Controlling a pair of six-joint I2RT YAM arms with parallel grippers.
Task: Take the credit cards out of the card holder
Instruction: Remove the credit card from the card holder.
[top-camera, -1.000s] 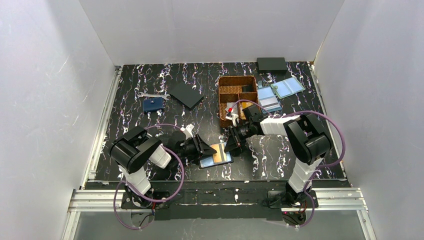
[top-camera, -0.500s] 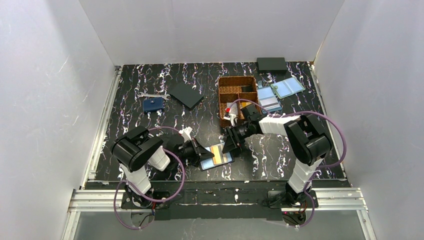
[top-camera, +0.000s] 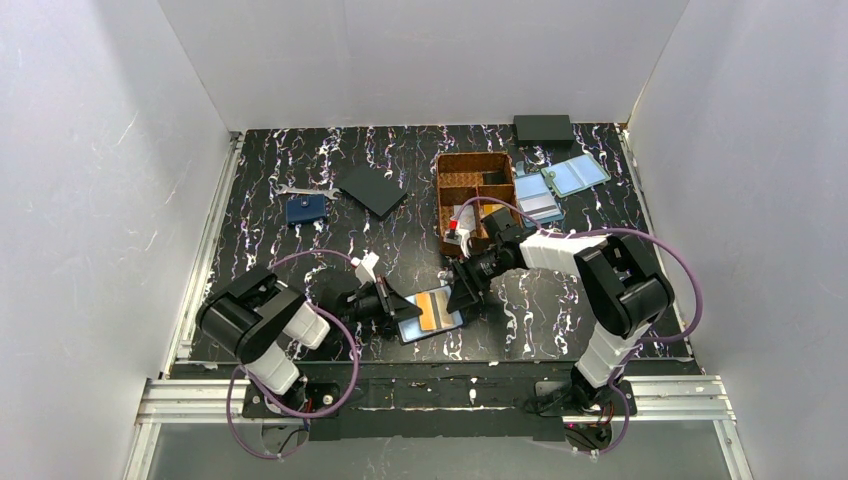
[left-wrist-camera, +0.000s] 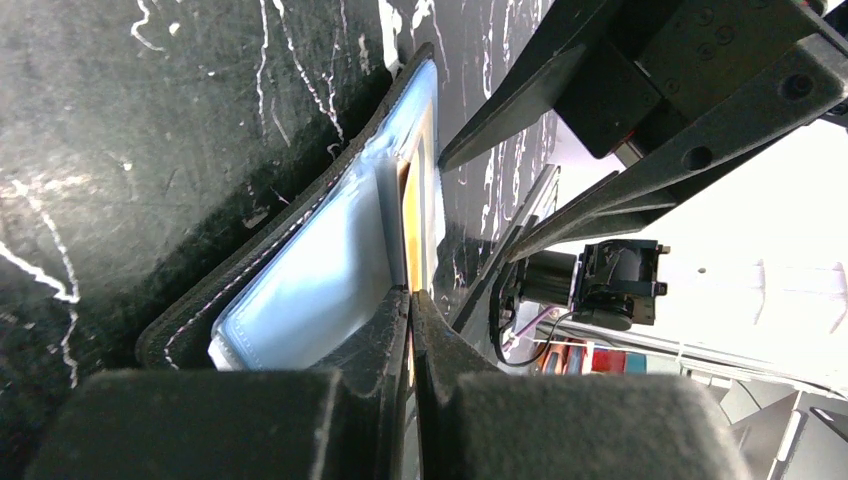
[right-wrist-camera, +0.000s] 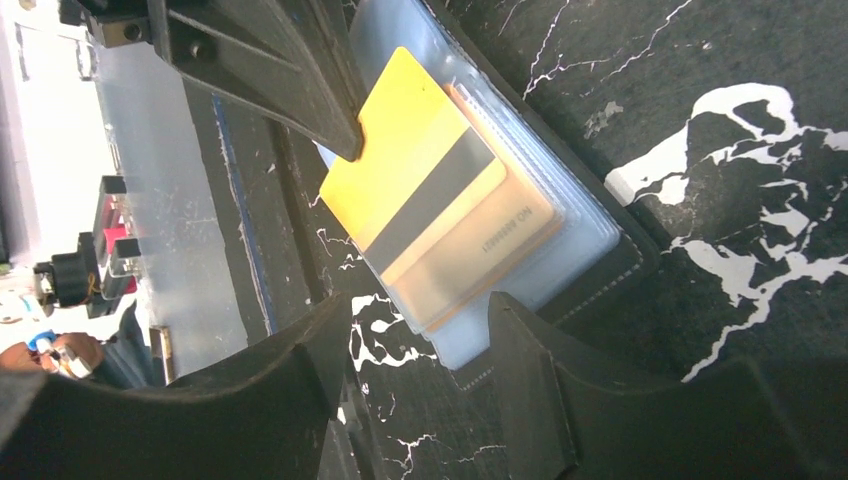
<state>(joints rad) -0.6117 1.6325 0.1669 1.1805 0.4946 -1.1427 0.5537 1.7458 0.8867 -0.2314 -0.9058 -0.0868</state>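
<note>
My left pincer (top-camera: 404, 304) has just snapped shut. A second ago it stood apart beside the holder (top-camera: 411, 324); now its two tips press flat together. In the left wrist view they are clamped on the thin orange edge of the card (left-wrist-camera: 411, 225). From the right wrist view one of those tips sits on the corner of the yellow card (right-wrist-camera: 415, 165), which juts partly out of the sleeve (right-wrist-camera: 470, 345) toward my left arm.

Over the same second my right pincer (top-camera: 463, 289) has gone from nearly closed to wide. Its tips now straddle the holder's near rim (right-wrist-camera: 590, 275) with nothing between them that they squeeze. So, as I read it, the card has passed from right to left: the right let go once the left had it.

The holder lies open on the table (top-camera: 300, 250), close to the near edge and between my two arms, pale blue faces up. The yellow card is still half in its pocket. A second card (right-wrist-camera: 495, 240), duller gold with a printed number, lies under it, fully seated.

That leaves the pull itself. I judge the left should draw the card straight along the pocket, and the right may need to press the holder down so it does not drag along.
</note>
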